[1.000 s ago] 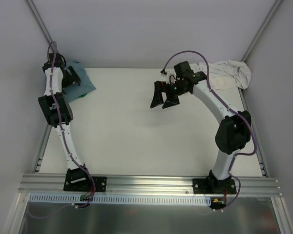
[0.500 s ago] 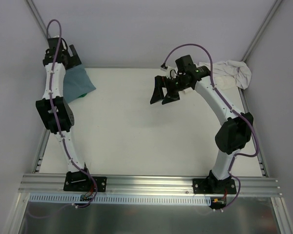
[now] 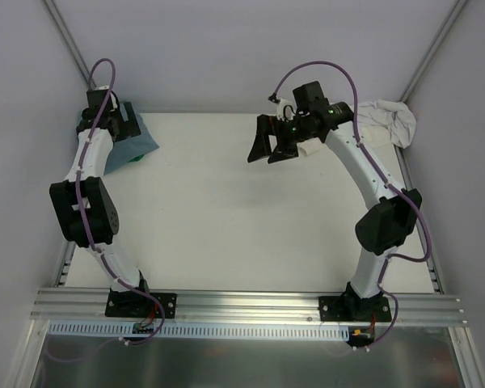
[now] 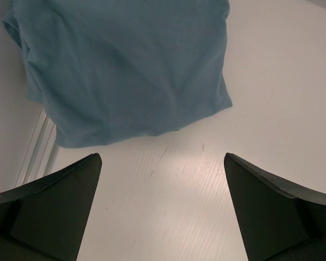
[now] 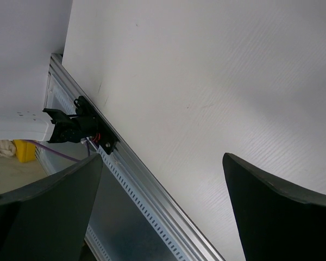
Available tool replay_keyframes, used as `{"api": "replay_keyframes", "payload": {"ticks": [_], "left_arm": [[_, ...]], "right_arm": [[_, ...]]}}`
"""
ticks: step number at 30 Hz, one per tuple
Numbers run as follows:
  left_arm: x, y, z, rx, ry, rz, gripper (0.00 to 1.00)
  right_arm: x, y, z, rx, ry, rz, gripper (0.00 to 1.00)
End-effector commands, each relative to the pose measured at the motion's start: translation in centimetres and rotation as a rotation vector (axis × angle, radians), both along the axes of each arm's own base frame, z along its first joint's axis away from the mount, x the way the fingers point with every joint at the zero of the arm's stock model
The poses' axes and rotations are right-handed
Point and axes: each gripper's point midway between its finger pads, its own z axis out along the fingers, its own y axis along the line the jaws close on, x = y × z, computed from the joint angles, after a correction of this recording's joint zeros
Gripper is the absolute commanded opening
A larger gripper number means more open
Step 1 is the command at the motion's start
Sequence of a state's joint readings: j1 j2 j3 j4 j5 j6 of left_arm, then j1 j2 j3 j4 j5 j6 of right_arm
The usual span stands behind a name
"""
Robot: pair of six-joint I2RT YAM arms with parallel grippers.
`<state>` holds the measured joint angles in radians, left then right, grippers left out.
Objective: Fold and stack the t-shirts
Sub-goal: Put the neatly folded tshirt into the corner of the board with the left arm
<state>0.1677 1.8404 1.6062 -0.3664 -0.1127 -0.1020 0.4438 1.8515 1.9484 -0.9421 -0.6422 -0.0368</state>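
Two shirts show plainly on the table (image 3: 226, 234): the blue shirt (image 3: 144, 139) lies folded at ten o'clock, and the cream shirt (image 3: 384, 120) is crumpled at two o'clock. A green edge (image 3: 133, 158) peeks from under the blue one. It is probably the third shirt, but too little shows to be sure.

Blue and green look stacked, and I judge the blue one is the step in hand. The left gripper (image 4: 160, 163) hangs over the blue shirt's near edge, jaws wide apart and holding nothing. The right gripper (image 3: 268, 150) hovers at twelve o'clock above bare table, equally wide and empty.

The next move calls for the left arm to stay at ten o'clock and pinch the blue shirt.

From above, the left arm covers part of the blue shirt. The cream shirt's sleeves and collar cannot be made out in the heap.
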Motion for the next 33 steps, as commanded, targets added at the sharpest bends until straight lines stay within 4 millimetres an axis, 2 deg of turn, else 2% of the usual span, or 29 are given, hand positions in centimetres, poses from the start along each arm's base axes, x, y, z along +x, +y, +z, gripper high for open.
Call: {"api": "replay_keyframes", "payload": {"ticks": [1, 7, 13, 16, 18, 19, 20, 21, 22, 23, 25, 26, 27, 28, 31, 33], "left_arm": [[0.0, -0.1, 4.4, -0.017, -0.126, -0.019, 0.99], [-0.7, -0.6, 6.5, -0.192, -0.223, -0.047, 0.99], [-2.2, 1.7, 6.7, -0.106, -0.200, -0.023, 0.99], [-2.0, 2.4, 6.3, -0.084, -0.194, -0.005, 0.99], [-1.3, 2.9, 4.7, -0.086, -0.153, 0.019, 0.99], [-0.8, 3.2, 5.0, -0.075, -0.158, 0.027, 0.99], [-0.2, 3.5, 3.8, -0.070, -0.132, 0.037, 0.99], [0.0, 3.9, 3.5, -0.035, -0.112, 0.049, 0.99], [0.6, 4.2, 4.1, 0.012, -0.114, 0.070, 0.99], [1.2, 4.5, 2.9, 0.036, -0.089, 0.073, 0.99], [2.3, 5.0, 2.8, 0.092, -0.081, 0.073, 0.99], [2.7, 5.5, 1.4, 0.118, -0.047, 0.091, 0.99], [3.0, 5.7, 1.0, 0.136, -0.035, 0.091, 0.99], [3.8, 5.9, 1.2, 0.148, -0.056, 0.091, 0.99], [5.3, 6.0, 0.2, 0.181, -0.067, 0.101, 0.99], [5.9, 6.5, 0.8, 0.236, -0.063, 0.107, 0.98]], "right_arm": [[0.7, 0.9, 1.0, 0.016, -0.031, -0.019, 1.00], [1.8, 1.6, 1.4, 0.043, -0.075, -0.057, 0.99], [1.8, 1.7, 0.9, 0.056, -0.092, -0.066, 0.99], [1.9, 1.6, 0.9, 0.056, -0.095, -0.066, 1.00], [1.7, 1.7, 1.0, 0.058, -0.097, -0.061, 0.99], [1.7, 1.6, 1.0, 0.057, -0.097, -0.062, 0.99], [1.5, 1.5, 1.0, 0.053, -0.098, -0.056, 0.99], [1.3, 1.4, 0.9, 0.049, -0.096, -0.055, 0.99], [1.1, 1.2, 0.8, 0.043, -0.090, -0.052, 0.99], [0.9, 1.1, 0.7, 0.039, -0.087, -0.051, 0.99], [0.2, 0.9, 0.4, 0.028, -0.058, -0.047, 1.00], [-0.1, 0.9, 0.5, 0.030, -0.051, -0.037, 1.00], [-0.4, 0.9, 0.4, 0.028, -0.043, -0.030, 0.99], [-0.9, 0.5, 0.3, 0.013, -0.021, -0.025, 1.00], [-1.6, 0.0, 0.4, -0.023, -0.004, 0.008, 0.99], [-1.6, -0.2, 0.5, -0.037, -0.001, 0.016, 0.99]]}}
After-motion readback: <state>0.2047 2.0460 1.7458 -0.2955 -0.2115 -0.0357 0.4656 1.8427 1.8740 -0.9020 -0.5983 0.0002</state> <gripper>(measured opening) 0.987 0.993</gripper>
